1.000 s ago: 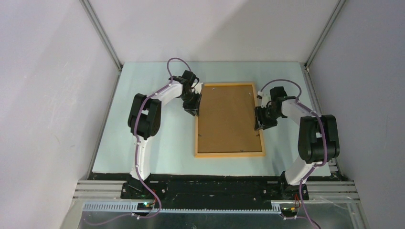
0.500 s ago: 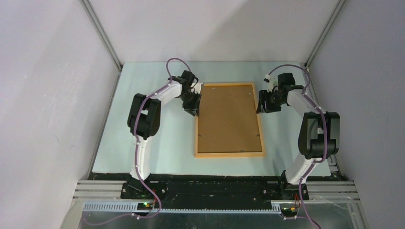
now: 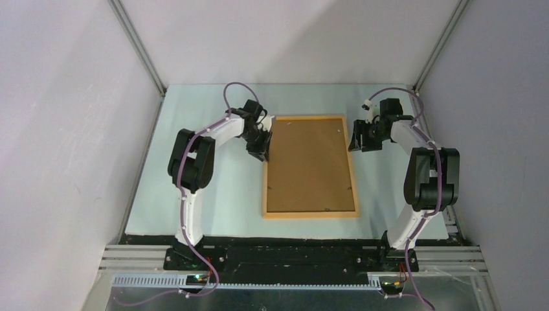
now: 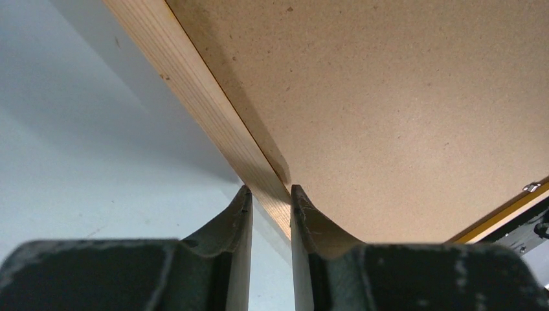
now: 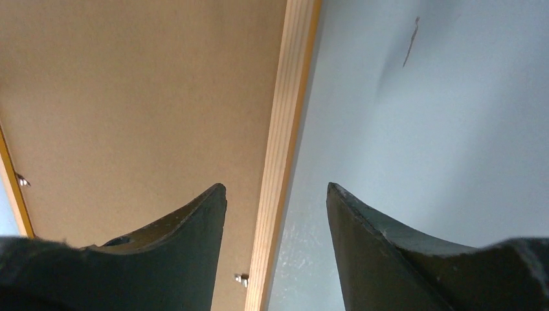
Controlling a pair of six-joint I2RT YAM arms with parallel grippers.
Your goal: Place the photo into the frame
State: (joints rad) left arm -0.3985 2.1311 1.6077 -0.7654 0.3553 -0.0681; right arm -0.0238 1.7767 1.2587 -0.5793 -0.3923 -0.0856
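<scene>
The frame [image 3: 311, 212] lies flat in the middle of the table [image 3: 213, 194], back side up, with the brown backing board [image 3: 309, 165] filling it. The left claw [image 3: 260, 150] is clenched on the frame's left rail near its middle, and the wrist view shows its fingers [image 4: 238, 214] pinching the pale wood on both sides. Over on the right, the right claw [image 3: 355, 144] is released. Its jaws are spread wide, straddling the right rail without touching it.
</scene>
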